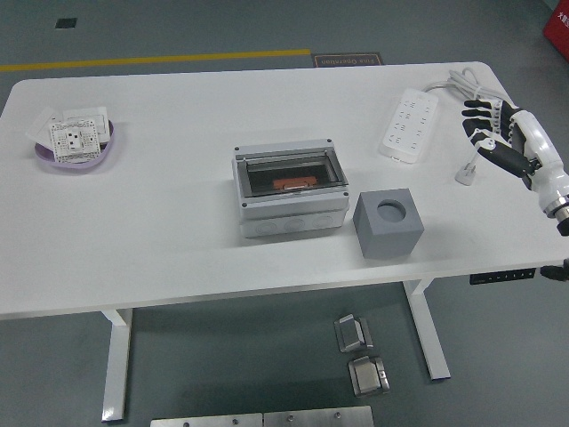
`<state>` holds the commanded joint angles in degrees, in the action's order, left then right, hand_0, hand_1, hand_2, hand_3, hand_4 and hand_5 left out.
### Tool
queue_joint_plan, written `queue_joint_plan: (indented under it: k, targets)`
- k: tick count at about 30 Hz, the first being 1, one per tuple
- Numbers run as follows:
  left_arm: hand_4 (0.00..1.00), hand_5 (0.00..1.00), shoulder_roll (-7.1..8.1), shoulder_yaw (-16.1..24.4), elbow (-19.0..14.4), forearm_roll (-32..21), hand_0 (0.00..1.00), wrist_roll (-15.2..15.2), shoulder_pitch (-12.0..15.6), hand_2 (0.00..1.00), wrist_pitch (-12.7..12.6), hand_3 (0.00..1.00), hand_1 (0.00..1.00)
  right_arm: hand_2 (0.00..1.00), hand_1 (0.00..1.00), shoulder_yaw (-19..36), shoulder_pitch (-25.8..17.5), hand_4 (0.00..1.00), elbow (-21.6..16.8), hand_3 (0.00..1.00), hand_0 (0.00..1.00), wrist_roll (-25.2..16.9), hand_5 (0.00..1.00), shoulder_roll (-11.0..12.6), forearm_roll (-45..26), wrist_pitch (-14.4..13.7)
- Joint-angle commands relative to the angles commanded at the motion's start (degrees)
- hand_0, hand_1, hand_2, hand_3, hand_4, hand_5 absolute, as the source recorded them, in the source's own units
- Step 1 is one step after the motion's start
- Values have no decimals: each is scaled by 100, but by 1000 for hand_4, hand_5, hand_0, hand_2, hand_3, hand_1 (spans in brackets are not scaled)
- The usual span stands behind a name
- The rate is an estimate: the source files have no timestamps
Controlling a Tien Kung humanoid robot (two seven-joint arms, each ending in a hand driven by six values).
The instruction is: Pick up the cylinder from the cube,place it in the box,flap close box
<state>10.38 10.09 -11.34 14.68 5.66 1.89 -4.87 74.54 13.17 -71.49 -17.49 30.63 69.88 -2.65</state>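
Note:
A grey cube (389, 223) with an empty round hole in its top stands right of centre on the white table (178, 231). Left of it stands a grey box (289, 190) with its clear flap shut; an orange object (292, 182), likely the cylinder, shows through the flap. My right hand (487, 126) is at the table's far right, over the table beside a white plug, with fingers spread and nothing in them. My left arm is out of view.
A white power strip (409, 124) with its cable lies at the back right, and a small white plug (467, 173) near my right hand. A purple dish (76, 142) holding white socket plates sits at the far left.

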Motion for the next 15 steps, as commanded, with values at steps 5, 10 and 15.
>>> queue_joint_plan:
  k: [5,10,15]
  targets:
    - [677,327,7,318,-69,362,726,-5,-11,659,-12,688,712,746,731,108,-74,646,-12,717,783,9,457,45,27,-30]
    - [677,328,10,692,-124,706,727,-16,13,658,-37,688,712,749,731,89,-77,648,-39,662,784,13,435,83,54,-62]
    - [678,329,19,1015,-190,990,726,-41,-46,658,-72,688,712,754,733,143,-109,650,-63,663,786,-15,429,54,39,-139]
